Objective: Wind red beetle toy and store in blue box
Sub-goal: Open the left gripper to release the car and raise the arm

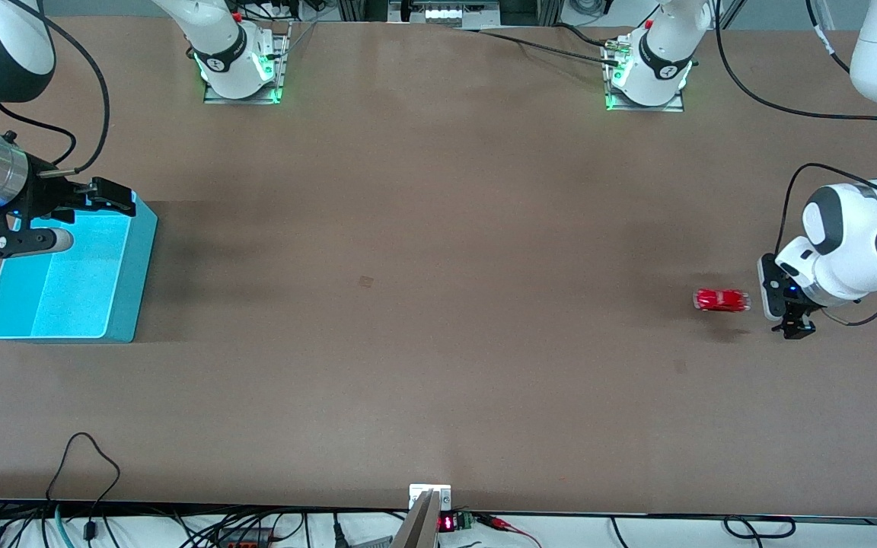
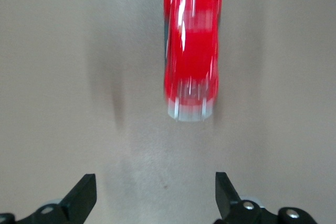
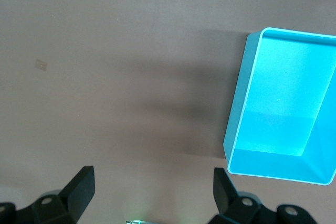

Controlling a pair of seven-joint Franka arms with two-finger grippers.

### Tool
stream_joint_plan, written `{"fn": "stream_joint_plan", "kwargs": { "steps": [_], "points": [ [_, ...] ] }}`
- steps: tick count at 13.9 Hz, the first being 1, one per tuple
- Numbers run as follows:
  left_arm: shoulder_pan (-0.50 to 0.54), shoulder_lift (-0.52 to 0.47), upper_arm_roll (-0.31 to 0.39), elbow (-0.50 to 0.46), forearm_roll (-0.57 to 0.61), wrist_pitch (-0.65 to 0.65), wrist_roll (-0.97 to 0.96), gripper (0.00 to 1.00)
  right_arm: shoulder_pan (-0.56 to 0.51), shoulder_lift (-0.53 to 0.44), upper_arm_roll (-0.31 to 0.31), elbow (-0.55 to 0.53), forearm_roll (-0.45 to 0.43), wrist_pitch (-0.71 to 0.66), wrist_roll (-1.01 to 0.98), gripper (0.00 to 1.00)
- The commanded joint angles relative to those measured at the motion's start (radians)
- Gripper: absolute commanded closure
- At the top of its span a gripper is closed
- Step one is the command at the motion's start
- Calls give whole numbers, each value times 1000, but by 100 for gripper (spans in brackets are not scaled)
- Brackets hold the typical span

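The red beetle toy (image 1: 722,300) is in the air over the bare table near the left arm's end. In the left wrist view the toy (image 2: 191,45) looks smeared along its length. My left gripper (image 1: 792,326) is low beside it, toward the table's end, and open; the gripper (image 2: 156,182) has only tabletop between its fingers, a short gap from the car. The blue box (image 1: 130,281) sits at the right arm's end, open top up, nothing in it. My right gripper (image 1: 115,199) hangs open over the box's edge; in its wrist view the gripper (image 3: 153,177) is above bare table beside the box (image 3: 239,108).
The two arm bases (image 1: 240,68) (image 1: 648,76) stand along the table edge farthest from the front camera. Cables (image 1: 88,457) and a small fixture (image 1: 429,498) lie at the nearest edge. A faint mark (image 1: 366,281) shows mid-table.
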Motion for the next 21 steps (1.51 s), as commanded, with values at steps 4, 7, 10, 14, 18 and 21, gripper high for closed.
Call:
{"fn": "stream_joint_plan", "kwargs": {
  "steps": [4,7,10,14,18,21],
  "points": [
    [11,-170,-35,31,13,-285,-166,0,0,-5,4,6,-4,-9,0,0],
    [10,-219,-51,99,5,-439,-281,0,0,-5,4,6,-4,-9,0,0],
    [10,-238,-87,214,4,-591,-377,0,0,-5,4,3,-4,-10,0,0],
    [11,-241,-142,368,2,-833,-580,0,0,-5,4,3,-4,-10,2,0],
    [10,-241,-193,491,2,-988,-764,0,-2,-5,4,-1,-4,-10,0,0],
    [10,-239,-250,541,0,-1051,-956,0,-3,-5,2,1,-2,-10,-1,0]
  ]
}}
